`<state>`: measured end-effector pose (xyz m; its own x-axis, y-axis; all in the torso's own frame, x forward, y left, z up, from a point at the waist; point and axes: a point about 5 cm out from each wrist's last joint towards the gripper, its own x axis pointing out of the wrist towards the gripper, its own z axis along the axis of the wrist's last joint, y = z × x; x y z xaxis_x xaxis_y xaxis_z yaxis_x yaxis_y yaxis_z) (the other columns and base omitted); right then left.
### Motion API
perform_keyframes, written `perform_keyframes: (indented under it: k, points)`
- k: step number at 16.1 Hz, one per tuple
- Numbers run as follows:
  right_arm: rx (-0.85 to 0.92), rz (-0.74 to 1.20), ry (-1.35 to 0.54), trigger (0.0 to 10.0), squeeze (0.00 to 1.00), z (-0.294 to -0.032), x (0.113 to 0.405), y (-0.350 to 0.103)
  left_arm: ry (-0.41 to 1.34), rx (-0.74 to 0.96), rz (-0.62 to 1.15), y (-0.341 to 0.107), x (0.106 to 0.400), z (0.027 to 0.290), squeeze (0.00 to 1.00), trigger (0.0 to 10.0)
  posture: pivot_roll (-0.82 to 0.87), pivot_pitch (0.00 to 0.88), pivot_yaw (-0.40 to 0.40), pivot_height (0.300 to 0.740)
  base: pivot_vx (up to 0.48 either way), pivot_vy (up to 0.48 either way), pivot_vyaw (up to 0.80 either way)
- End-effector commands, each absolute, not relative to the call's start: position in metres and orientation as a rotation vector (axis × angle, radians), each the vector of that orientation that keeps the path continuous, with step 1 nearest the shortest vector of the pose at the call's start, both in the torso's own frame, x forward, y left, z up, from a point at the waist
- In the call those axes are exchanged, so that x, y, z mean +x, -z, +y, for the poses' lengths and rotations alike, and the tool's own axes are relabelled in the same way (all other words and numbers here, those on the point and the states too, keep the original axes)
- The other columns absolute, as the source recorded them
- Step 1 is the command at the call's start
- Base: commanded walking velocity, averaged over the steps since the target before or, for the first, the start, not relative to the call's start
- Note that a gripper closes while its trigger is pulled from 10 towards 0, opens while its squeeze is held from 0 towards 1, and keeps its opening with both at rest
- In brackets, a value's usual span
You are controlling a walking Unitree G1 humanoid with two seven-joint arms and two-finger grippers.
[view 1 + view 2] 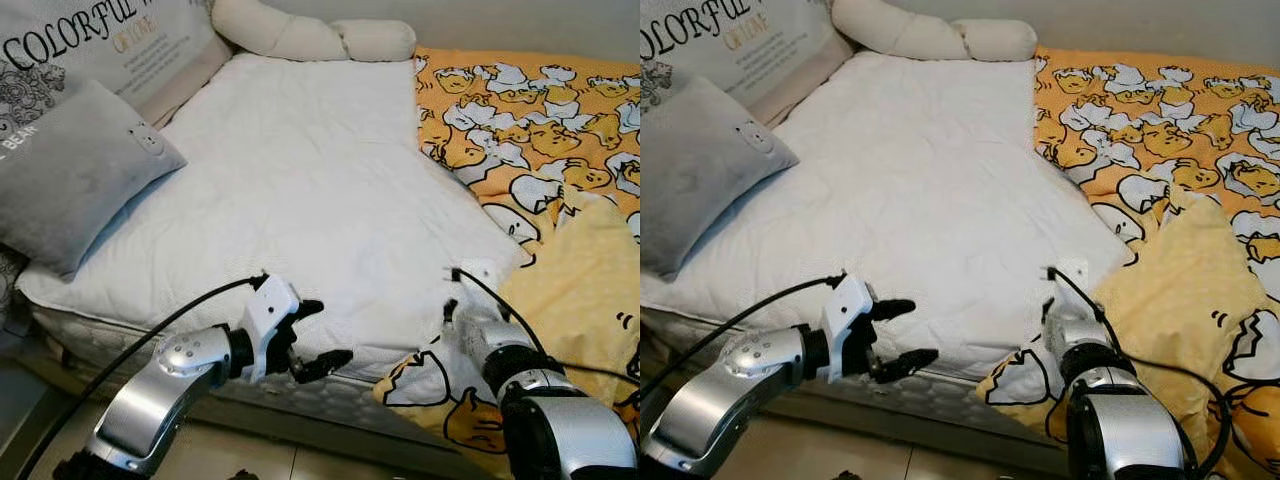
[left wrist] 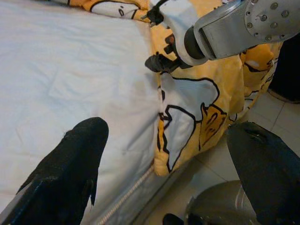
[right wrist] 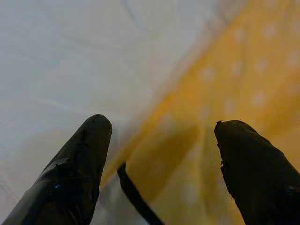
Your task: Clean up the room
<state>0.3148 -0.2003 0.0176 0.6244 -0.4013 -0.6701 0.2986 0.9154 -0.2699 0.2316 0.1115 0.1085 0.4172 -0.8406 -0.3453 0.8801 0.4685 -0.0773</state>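
Observation:
A yellow duck-print blanket (image 1: pixel 540 130) covers the right side of the bed and hangs over the front edge (image 2: pixel 187 117). The white mattress cover (image 1: pixel 320 170) lies bare on the left. My left gripper (image 1: pixel 330 332) is open and holds nothing, level with the mattress's front edge. My right gripper (image 3: pixel 164 125) is open too, over the line where the blanket's edge meets the white sheet. In the left wrist view my right gripper (image 2: pixel 159 63) sits at the blanket's edge near the bed corner. From the head its fingers are mostly hidden behind the wrist (image 1: pixel 480 335).
A grey pillow (image 1: pixel 70 170) lies at the left of the bed below a printed cushion (image 1: pixel 110 40). A cream bolster (image 1: pixel 310 35) lies along the head end. Tiled floor (image 1: pixel 250 450) runs below the bed's front edge.

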Motion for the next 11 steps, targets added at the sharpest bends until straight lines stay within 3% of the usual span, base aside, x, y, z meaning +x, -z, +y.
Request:
perform_keyframes:
  k: [1, 3, 4, 5, 6, 11]
  points:
    - [-0.097, 0.804, 0.43, 10.0, 0.0, -0.2, 0.315, -0.018, 1.08, 0.138, 0.347, -0.113, 0.232, 0.112, 0.0, 10.0, 0.03, 0.0, 0.019, 0.74, 0.0, 0.0, 0.0]
    - [0.013, 0.821, 0.425, 10.0, 0.0, -0.2, 0.311, -0.012, 1.081, 0.138, 0.348, -0.113, 0.232, 0.111, 0.0, 10.0, 0.02, 0.0, 0.019, 0.74, 0.0, 0.0, 0.0]
    - [0.063, 0.839, 0.407, 4.2, 0.0, -0.199, 0.309, -0.009, 1.084, 0.138, 0.349, -0.114, 0.232, 0.11, 0.0, 10.0, 0.02, 0.0, 0.019, 0.74, 0.0, 0.0, 0.0]
    - [0.093, 0.845, 0.396, 3.0, 0.0, -0.198, 0.308, -0.007, 1.085, 0.139, 0.349, -0.114, 0.232, 0.11, 0.0, 10.0, 0.02, 0.0, 0.019, 0.74, 0.0, 0.0, 0.0]
    - [0.156, 0.855, 0.383, 0.0, 0.0, -0.198, 0.305, -0.004, 1.086, 0.139, 0.348, -0.114, 0.234, 0.11, 0.0, 10.0, 0.02, 0.0, 0.017, 0.74, 0.0, 0.0, 0.0]
    - [0.176, 0.876, 0.369, 0.0, 0.0, -0.206, 0.3, 0.0, 1.101, 0.141, 0.362, -0.113, 0.232, 0.11, 0.0, 10.0, 0.04, 0.0, 0.004, 0.74, 0.0, 0.0, 0.0]
